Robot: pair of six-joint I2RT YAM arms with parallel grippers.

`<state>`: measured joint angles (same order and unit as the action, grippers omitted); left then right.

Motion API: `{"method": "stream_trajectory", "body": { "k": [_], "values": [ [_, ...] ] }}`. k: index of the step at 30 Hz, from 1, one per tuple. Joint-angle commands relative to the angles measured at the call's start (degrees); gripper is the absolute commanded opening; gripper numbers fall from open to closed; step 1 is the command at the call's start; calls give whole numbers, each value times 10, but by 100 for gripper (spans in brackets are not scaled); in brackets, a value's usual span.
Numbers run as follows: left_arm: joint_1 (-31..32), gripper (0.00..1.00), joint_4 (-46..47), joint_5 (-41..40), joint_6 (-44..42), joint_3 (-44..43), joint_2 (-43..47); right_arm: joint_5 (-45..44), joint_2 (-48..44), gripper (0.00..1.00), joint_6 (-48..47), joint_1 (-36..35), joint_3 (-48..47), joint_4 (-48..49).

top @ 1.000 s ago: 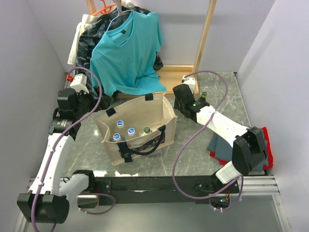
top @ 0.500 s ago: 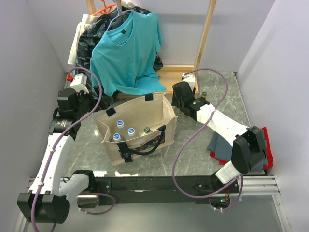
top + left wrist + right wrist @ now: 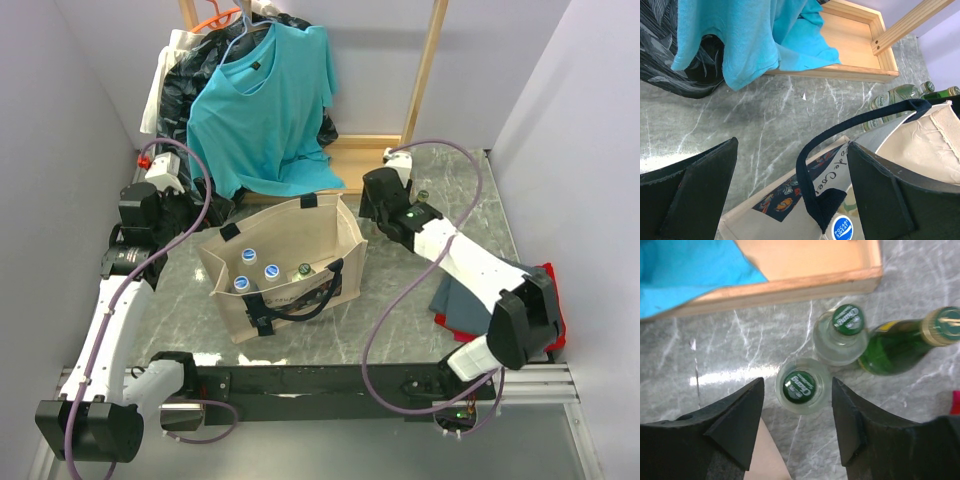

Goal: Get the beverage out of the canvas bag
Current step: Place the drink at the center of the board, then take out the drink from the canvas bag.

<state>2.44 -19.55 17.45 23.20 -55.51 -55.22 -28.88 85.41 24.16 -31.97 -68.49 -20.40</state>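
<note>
R jaws (image 3: 797, 384) open, straddling green-capped bottle (image 3: 812, 401) upright on counter (image 3: 730, 350). Plan: rise straight, no tipping. L jaws (image 3: 792, 147) open over canvas bag (image 3: 300, 238); four caps (image 3: 270, 271) inside.

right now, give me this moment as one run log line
left gripper open, at strap of canvas bag | right gripper open, over green-capped bottle on table | bottles in bag
</note>
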Motion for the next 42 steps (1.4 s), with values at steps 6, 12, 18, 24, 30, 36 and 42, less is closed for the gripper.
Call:
{"method": "stream_trajectory", "body": {
  "k": [6,12,18,24,30,36,42],
  "values": [
    [-2,96,24,4,-5,3,11,-32,-98,65,-5,1,-51,-31],
    [-2,96,10,-25,-21,4,10,0,-135,66,-10,-14,-79,-68],
    [-2,96,11,-25,-25,-4,11,20,-140,68,-25,-27,-125,-114],
    [-2,96,20,-15,-14,-9,5,48,-133,71,-57,-50,-179,-141],
    [-2,96,18,-15,-15,-12,3,58,-107,72,-77,-80,-225,-174],
    [-2,96,16,-15,-14,-14,3,30,-86,73,-104,-130,-248,-183],
    [-2,96,18,-15,-14,-14,3,59,-84,74,-105,-155,-261,-177]
  ]
}}
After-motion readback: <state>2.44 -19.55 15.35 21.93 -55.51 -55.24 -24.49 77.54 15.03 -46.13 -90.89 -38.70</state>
